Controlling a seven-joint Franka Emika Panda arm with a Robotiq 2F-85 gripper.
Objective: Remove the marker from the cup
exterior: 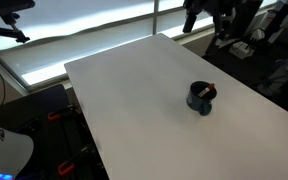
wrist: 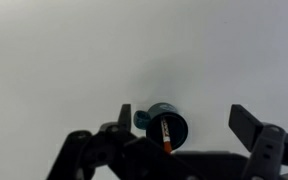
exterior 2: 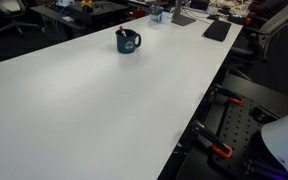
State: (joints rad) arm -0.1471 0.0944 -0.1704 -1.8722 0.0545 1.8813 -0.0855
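The dark blue cup [exterior: 202, 98] stands on the white table [exterior: 134, 100], also seen in an exterior view [exterior 2: 128, 41]. The reddish-orange marker [wrist: 166, 134] leans inside the cup [wrist: 164, 120]; its tip shows above the rim in an exterior view [exterior: 210, 89]. In the wrist view my gripper [wrist: 182, 122] is open, its two fingers spread well apart, high above the cup, which lies between them nearer the left finger. The gripper shows at the top edge of one exterior view.
The table's edges show in both exterior views. Office clutter and dark equipment [exterior: 234, 20] stand beyond the far edge. A dark flat keyboard-like object [exterior 2: 216, 30] lies at the table's far end. Clamps and stands [exterior 2: 219, 140] sit beside the table.
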